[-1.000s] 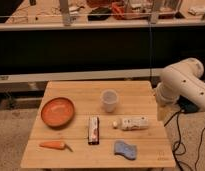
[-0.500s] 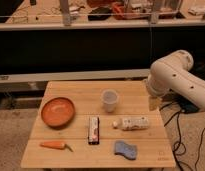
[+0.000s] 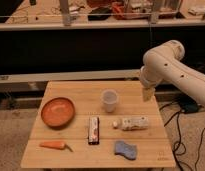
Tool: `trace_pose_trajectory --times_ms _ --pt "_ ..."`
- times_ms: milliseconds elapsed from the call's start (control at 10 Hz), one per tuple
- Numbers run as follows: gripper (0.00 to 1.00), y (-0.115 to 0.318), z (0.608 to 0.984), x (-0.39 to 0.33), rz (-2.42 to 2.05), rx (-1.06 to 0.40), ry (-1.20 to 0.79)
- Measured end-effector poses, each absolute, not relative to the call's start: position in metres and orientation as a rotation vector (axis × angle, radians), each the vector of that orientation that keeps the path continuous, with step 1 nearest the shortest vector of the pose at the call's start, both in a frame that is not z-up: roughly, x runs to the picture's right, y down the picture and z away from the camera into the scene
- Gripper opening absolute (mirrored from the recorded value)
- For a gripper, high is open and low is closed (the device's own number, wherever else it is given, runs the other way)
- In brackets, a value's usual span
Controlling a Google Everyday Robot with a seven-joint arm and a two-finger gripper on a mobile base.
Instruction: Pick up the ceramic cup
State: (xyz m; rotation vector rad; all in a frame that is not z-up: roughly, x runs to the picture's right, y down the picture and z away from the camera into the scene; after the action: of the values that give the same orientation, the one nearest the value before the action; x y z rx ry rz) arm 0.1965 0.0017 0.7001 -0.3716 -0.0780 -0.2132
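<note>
The ceramic cup (image 3: 110, 100) is small, white and handleless. It stands upright near the middle of the wooden table (image 3: 76, 90), toward the back. My gripper (image 3: 147, 94) hangs from the white arm (image 3: 168, 65) over the table's right back edge, to the right of the cup and apart from it. It holds nothing that I can see.
An orange bowl (image 3: 58, 111) sits at the left. A carrot (image 3: 54, 145) lies at the front left. A dark snack bar (image 3: 94, 130) lies in the middle front. A white bottle-like object (image 3: 132, 123) lies on its side at the right. A blue sponge (image 3: 125, 149) is at the front right. Cables trail on the floor at the right.
The arm has swung left and in over the table's right edge, bringing the gripper closer to the cup. The objects on the table have not moved.
</note>
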Motion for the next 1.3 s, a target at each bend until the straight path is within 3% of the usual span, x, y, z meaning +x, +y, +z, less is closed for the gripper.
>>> trace_pose_trajectory --times_ms 1300 --pt "0.8 -0.007 0.741 0.127 -0.361 -0.385 -0.212"
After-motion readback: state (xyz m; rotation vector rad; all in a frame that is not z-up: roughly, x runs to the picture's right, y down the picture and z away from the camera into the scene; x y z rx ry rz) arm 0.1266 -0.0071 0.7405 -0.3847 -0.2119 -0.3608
